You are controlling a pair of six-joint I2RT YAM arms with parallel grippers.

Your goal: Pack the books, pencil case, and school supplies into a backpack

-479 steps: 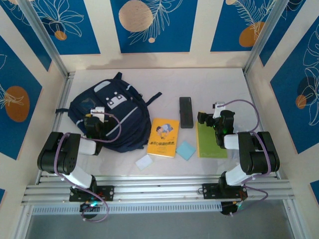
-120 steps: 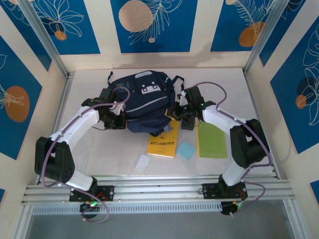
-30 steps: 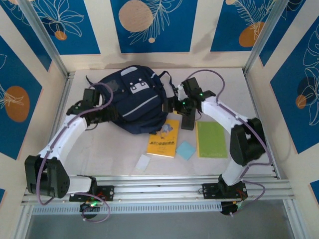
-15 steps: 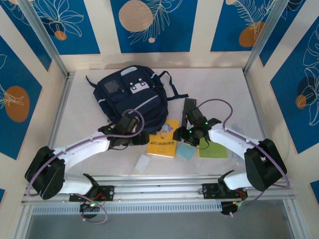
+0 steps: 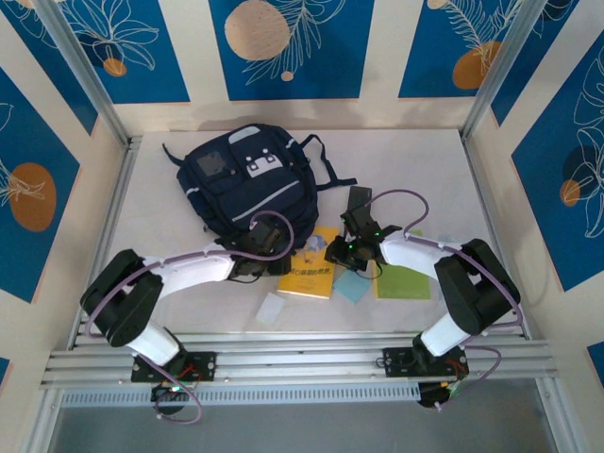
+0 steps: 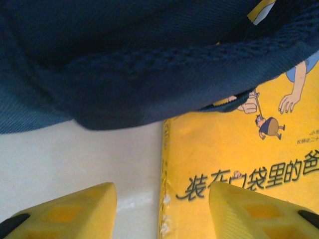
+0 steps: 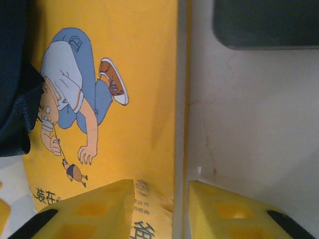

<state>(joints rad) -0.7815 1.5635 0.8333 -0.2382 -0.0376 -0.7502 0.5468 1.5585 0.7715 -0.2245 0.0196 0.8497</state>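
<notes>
The large navy-blue fabric backpack lies flat at the back-left of the white table. Its lower edge overlaps a corner of the thin yellow-orange book with a cartoon figure on its cover, which lies flat just in front of it. The left gripper hangs low over that book's left edge with its yellow fingers spread. One is above bare table and the other above the cover, and the spine runs up the gap between them toward the backpack. The right gripper is at the book's opposite long edge, its jaws parted more narrowly, one finger over the cover and the other over the table, with the book's edge in the gap. Neither pinches anything, and I cannot tell whether the tips touch the surface. The slim black rectangular pencil case lies just beyond the right gripper, partly hidden by the arm. The plain lime-green book lies right of the yellow one, under the right forearm. The small light-blue square pad sits between the two books, and the small white rectangular piece lies near the front, apart from them.
</notes>
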